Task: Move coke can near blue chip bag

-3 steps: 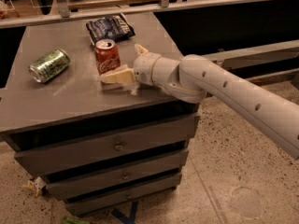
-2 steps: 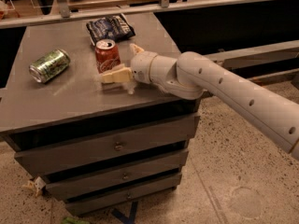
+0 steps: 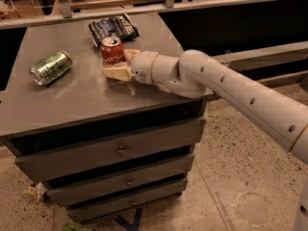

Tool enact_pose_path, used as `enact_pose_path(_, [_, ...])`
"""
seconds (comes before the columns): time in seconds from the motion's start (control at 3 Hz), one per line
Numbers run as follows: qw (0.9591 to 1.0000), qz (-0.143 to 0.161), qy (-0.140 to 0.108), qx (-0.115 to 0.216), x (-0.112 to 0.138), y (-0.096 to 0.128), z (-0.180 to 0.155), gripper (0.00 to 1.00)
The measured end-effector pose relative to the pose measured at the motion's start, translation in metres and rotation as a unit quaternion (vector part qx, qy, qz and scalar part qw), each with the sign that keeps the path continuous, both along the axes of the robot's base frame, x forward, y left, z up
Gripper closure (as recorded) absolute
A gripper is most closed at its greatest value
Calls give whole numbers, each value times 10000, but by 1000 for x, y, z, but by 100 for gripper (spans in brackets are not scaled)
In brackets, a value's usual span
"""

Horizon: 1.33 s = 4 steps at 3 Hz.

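The coke can (image 3: 111,52) stands upright toward the back of the cabinet (image 3: 72,100) top. Its long axis is vertical and its silver top faces up. The label is too blurred to say which way it faces.

The gripper (image 3: 115,64) is closing its two cream fingers (image 3: 118,72) around the coke can but not yet pinching it, one low at the near side and the other behind it on the right. The pale arm (image 3: 231,88) reaches in from the right, its wrist low over the surface.

The bag (image 3: 113,28) lies flat just behind the coke can, near the back edge. From here the can's rim overlaps the bag's near edge, and I cannot tell if they touch.

A green can (image 3: 50,67) lies on its side well off to the left. Its long axis runs diagonally, with one end toward the front left corner.

The cabinet top is dull grey and smooth. Three drawers (image 3: 118,150) with small knobs sit under it. The floor (image 3: 240,177) is speckled pale stone, with a bit of blue tape (image 3: 132,220) by the cabinet's foot. A metal rail (image 3: 168,6) runs along behind, with a dark gap beneath it.
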<state>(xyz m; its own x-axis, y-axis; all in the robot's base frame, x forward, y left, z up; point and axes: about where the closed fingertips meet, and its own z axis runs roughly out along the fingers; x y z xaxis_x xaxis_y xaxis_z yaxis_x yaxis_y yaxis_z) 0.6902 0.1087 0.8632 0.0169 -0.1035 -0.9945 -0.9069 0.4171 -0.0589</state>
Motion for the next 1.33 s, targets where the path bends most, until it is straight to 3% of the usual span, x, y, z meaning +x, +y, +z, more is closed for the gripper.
enact_pose_path(0.33, [10000,56,-6,-6,0,1,0,61])
enact_pose_path(0.67, [9996,-252,-38,-119,4,-8,-2,84])
enact_pose_path(1.0, [9952,-909,-1,-358,14,-36,-4,100])
enact_pose_path(1.33, [9859,-1594,84,-498,27,-72,-9,100])
